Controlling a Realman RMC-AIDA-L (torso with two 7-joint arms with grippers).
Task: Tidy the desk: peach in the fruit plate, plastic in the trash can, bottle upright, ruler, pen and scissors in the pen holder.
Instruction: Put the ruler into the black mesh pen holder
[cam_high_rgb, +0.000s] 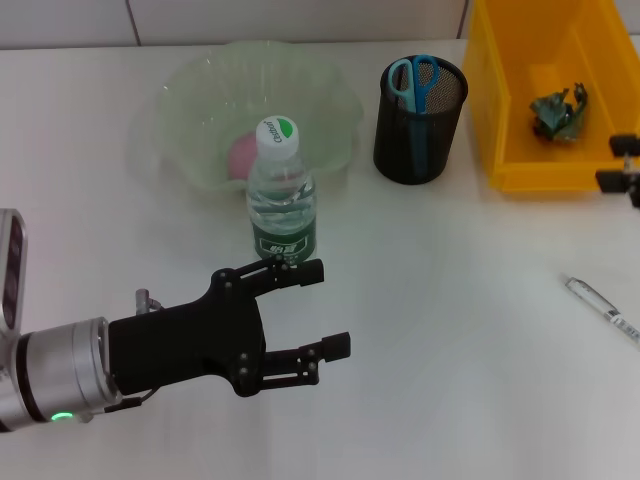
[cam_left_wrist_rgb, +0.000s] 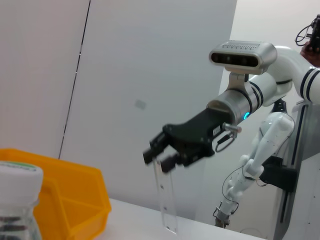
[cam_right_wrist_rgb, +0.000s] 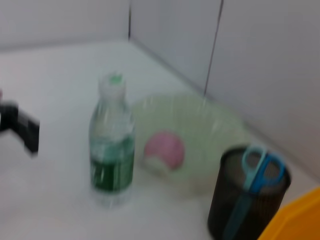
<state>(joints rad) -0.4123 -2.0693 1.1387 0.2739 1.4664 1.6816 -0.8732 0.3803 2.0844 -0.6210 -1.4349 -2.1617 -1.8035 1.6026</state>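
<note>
Bottle (cam_high_rgb: 281, 195) upright, frame centre, just above left gripper (cam_high_rgb: 318, 308) | fingers spread, empty | right gripper (cam_left_wrist_rgb: 159, 155) clamps clear ruler (cam_left_wrist_rgb: 166, 197)

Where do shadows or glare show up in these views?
Head view: even light, only a faint shadow at the holder's base, none hard under the open left hand. Left wrist view: right hand dark against the bright wall, its clear ruler barely stands out. Right wrist view: faint shadow under the bottle.
</note>
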